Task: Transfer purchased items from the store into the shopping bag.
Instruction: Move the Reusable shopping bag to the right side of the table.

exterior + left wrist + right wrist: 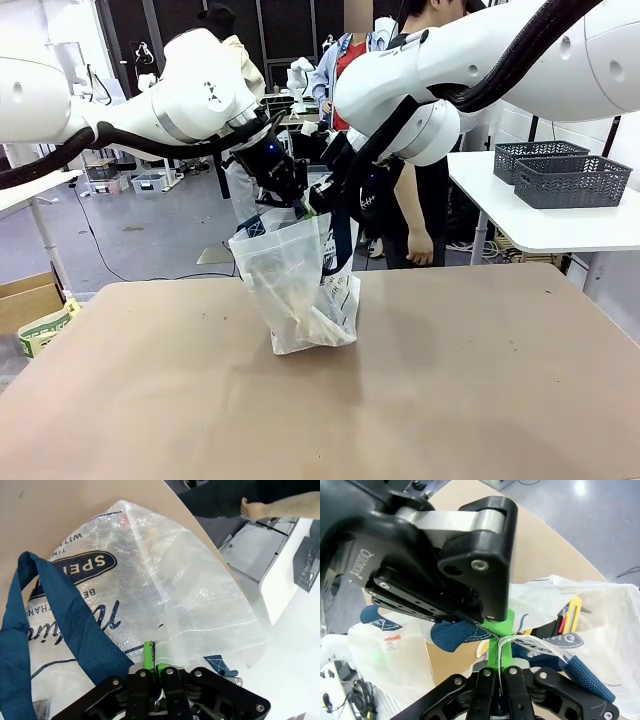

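Jaws of your left gripper point(151, 657) and right gripper point(500, 652) are clenched on the shopping bag point(300, 260) rim, likely to hold its mouth up. It stands at frame centre on the table point(480, 380), purchased items point(290, 305) inside.

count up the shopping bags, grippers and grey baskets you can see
shopping bag: 1
grippers: 2, left gripper and right gripper, each shut on the bag's rim
grey lattice baskets: 2, back basket and front basket, both on the white side table
total: 5
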{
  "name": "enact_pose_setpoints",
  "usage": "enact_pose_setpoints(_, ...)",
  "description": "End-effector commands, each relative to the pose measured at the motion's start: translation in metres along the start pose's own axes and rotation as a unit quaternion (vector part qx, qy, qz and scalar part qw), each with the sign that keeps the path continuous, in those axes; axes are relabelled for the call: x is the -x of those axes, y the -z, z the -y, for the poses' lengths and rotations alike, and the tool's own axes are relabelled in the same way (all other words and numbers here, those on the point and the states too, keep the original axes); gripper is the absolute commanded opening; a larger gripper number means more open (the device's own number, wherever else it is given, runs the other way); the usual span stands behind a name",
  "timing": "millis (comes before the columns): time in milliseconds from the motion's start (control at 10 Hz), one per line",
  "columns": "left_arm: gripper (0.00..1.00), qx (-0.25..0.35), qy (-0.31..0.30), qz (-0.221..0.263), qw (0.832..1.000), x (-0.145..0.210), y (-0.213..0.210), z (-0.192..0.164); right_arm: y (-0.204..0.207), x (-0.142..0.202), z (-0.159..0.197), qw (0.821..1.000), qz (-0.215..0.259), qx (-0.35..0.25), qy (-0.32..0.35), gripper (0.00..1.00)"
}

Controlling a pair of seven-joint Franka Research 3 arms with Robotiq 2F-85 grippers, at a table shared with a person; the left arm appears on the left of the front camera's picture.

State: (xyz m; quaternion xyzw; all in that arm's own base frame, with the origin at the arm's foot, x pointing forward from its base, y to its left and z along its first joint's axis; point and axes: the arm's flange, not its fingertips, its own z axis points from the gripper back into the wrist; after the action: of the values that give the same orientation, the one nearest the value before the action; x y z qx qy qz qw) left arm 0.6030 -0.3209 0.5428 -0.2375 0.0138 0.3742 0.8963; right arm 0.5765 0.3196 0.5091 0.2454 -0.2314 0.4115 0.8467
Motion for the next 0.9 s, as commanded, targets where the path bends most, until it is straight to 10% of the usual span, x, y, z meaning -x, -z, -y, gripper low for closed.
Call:
enact_pose_setpoints(0,0.0,0.001,-0.025,-0.007,1.0,0.01,0.002,0.014,0.004,-0.011,0.007,1.0,0.02,-0.015,-0.012,0.0)
enact_pose_setpoints(600,0.0,0.007,-0.008,-0.004,1.0,0.019,0.003,0.015,0.014,-0.015,0.005,1.0,0.009,-0.023,-0.015,0.0)
enact_pose_setpoints(800,0.31,0.017,0.021,-0.007,1.0,0.019,-0.002,0.014,0.013,-0.014,0.005,1.0,0.007,-0.022,-0.018,0.0)
